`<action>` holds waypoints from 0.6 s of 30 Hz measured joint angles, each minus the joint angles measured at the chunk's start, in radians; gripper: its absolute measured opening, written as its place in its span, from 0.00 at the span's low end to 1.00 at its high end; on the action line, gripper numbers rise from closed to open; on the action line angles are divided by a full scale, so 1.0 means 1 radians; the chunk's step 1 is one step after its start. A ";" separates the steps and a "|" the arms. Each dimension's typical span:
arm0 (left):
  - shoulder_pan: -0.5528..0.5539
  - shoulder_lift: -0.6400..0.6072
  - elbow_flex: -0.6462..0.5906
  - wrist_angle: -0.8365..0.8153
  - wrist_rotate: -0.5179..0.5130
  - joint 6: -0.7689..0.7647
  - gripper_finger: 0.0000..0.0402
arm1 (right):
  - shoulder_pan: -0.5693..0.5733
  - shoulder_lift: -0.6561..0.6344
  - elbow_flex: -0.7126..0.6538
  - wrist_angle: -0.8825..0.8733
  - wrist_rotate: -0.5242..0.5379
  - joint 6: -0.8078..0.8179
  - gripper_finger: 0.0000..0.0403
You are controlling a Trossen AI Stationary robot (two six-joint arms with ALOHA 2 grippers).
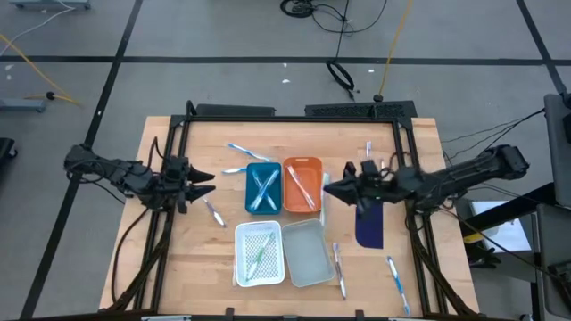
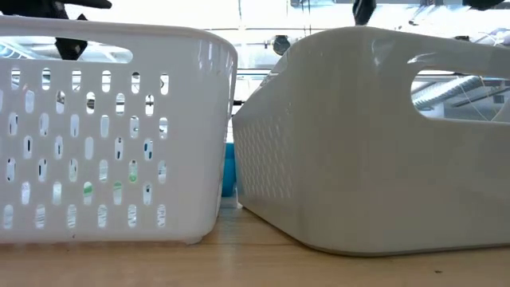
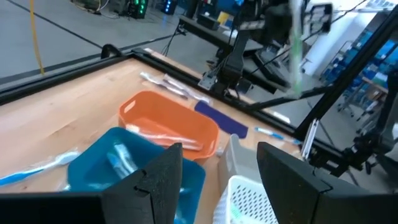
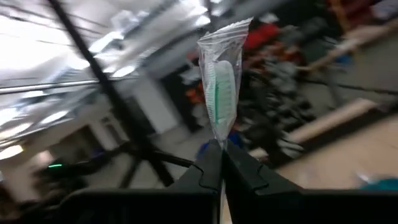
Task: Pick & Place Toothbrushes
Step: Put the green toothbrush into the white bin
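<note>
- Nearest the low camera stood two trays on the worktop (image 2: pixel 239 263): a white perforated tray (image 2: pixel 111 131) and, just beside it, a plain grey tray (image 2: pixel 358 143), with a strip of the blue tray (image 2: pixel 229 167) showing in the gap between them.
- No brand, label or readable writing showed on any tray or wrapper.
- The right hand (image 4: pixel 222 163) was pressed together, pinching a green toothbrush (image 4: pixel 222 93) in a clear wrapper, held upright above the fingers.
- In the high view the right hand (image 1: pixel 332 188) hung just beside the orange tray (image 1: pixel 302 185), over the edge of a dark blue pad (image 1: pixel 369 225).
- The left hand (image 1: pixel 202 183) hovered near the blue tray (image 1: pixel 262 188) with its fingers (image 3: pixel 158 180) spread and nothing between them.
- Two light-blue toothbrushes (image 1: pixel 261 191) lay crossed in the blue tray, a pale one (image 1: pixel 302 185) lay in the orange tray, and a green one (image 1: pixel 259 256) lay in the white perforated tray (image 1: pixel 259 254).
- The grey tray (image 1: pixel 309 252) sat beside the white one.
- Loose toothbrushes lay on the worktop (image 1: pixel 178 259): behind the blue tray (image 1: pixel 241 152), near the left hand (image 1: pixel 214 212), and toward the front right (image 1: pixel 397 281).
</note>
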State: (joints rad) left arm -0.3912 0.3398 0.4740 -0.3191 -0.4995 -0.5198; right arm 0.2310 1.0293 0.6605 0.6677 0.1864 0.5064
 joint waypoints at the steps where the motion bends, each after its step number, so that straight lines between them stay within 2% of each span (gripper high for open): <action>1: 0.000 0.019 0.000 0.021 0.000 -0.004 0.52 | 0.000 0.019 0.000 -0.003 0.027 0.010 0.00; 6: 0.000 0.150 0.000 0.183 0.003 0.023 0.52 | -0.013 0.109 0.000 0.006 0.101 0.068 0.00; 18: 0.000 0.505 0.000 0.668 0.057 0.094 0.52 | -0.042 0.223 0.000 0.157 0.098 0.085 0.00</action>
State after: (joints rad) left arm -0.3912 0.8447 0.4744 0.3488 -0.4423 -0.4254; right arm 0.1892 1.2520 0.6605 0.8250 0.2845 0.5914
